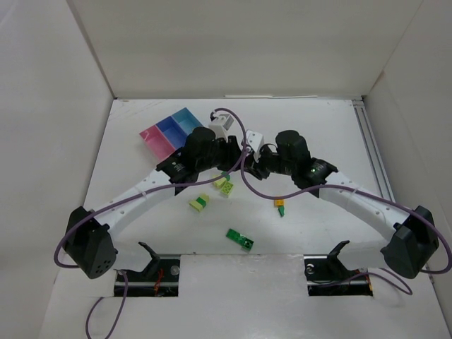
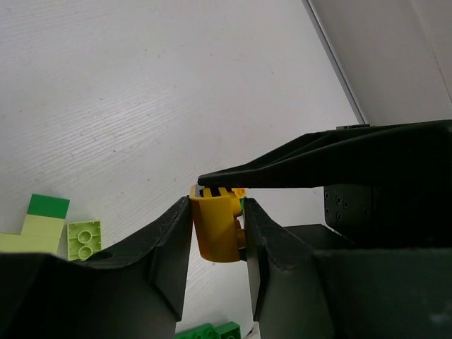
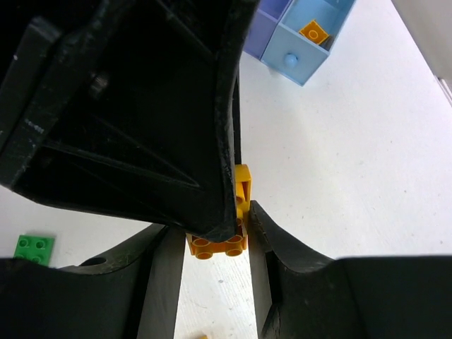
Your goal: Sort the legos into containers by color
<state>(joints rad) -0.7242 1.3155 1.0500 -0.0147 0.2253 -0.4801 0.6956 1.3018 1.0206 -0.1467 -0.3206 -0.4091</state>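
Legos are what we are sorting, and the one in play is an orange-yellow brick [image 2: 215, 233]. It is held off the surface [image 1: 318, 127] just to the near-right of the bin cluster [image 1: 167, 134], where the two arms meet. Our left end effector [image 2: 217, 212] is closed almost fully, its fingers pressing opposite sides of that brick. Our right end effector [image 3: 215, 236] is partly closed and seems to pinch the same brick from another direction, with one finger lying across its top. We cannot tell whether this is one brick or two joined. Farther from the bin cluster, toward the arm bases, a lime green brick [image 1: 226, 187], a pale yellow-and-green brick [image 1: 198, 203], a dark green brick [image 1: 240, 239] and an orange-and-green brick [image 1: 280, 207] lie loose. Within the bin cluster, a light blue bin [image 3: 300, 67] already contains an orange piece [image 3: 313, 32], so we judge it the likely destination. The danger is the double grip. If either arm pulls away before the other lets go, the small brick could twist out and drop among the loose ones. The crowded fingers could also knock together. A slack hold afterwards might spill it into a neighbouring compartment of the bin cluster.
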